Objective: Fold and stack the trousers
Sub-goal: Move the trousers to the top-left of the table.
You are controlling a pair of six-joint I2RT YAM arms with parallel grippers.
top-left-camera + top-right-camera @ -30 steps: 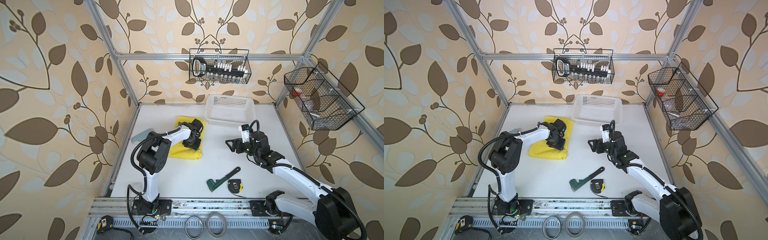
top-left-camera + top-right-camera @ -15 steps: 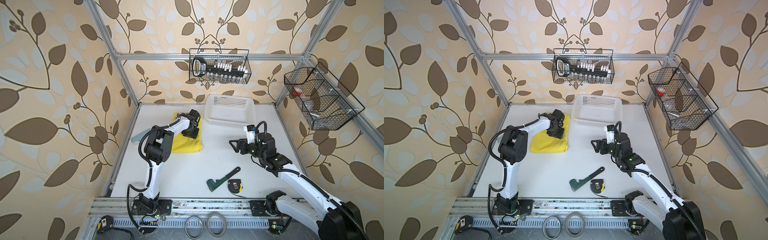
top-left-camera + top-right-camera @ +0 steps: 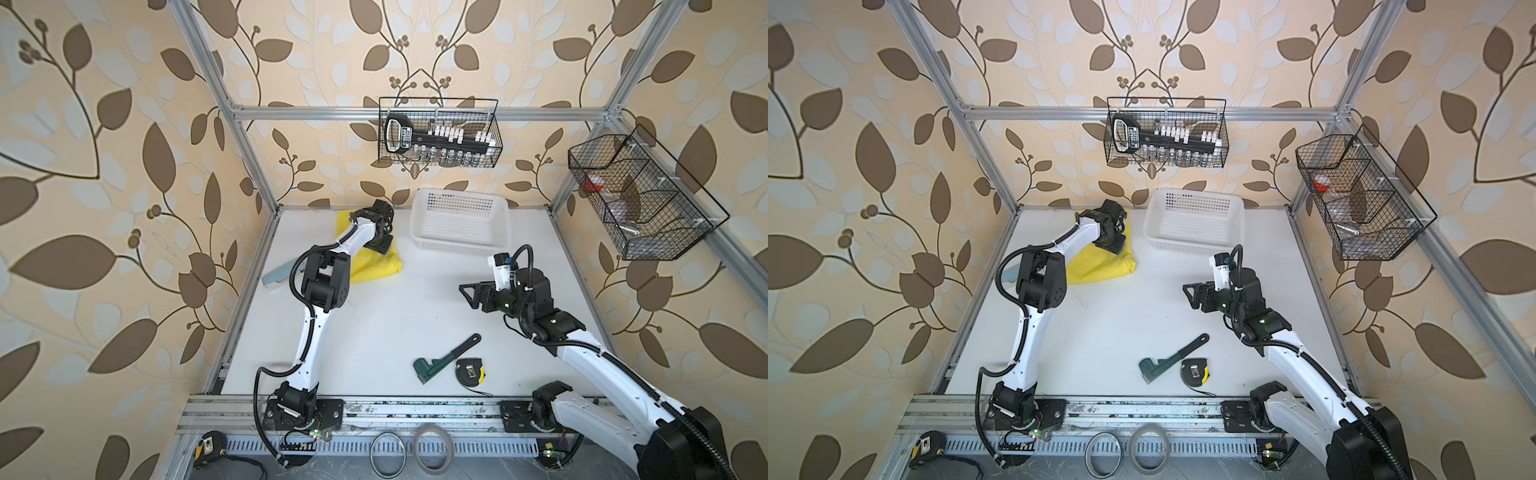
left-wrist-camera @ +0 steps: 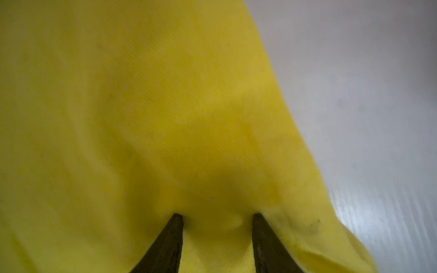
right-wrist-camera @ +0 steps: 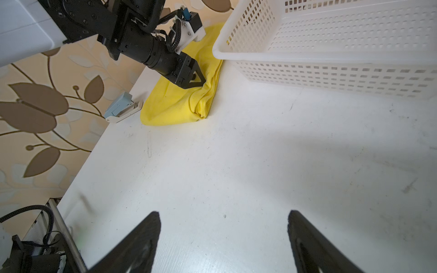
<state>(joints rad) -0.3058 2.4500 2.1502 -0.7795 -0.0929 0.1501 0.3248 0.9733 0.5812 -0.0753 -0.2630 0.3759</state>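
The white perforated basket stands at the worktop's far edge. The side wire basket holds a red-topped item, and the back wire basket holds a black tool. The folded trousers lie in the far-left corner, where the left gripper pushes the cloth with its fingers apart. The right gripper hangs spread.

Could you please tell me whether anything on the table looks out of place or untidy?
Yes: a green pipe wrench and a tape measure lie near the front edge of the table, unrelated to folding. The folded trousers look bunched along the side nearer the white basket, with layers uneven.
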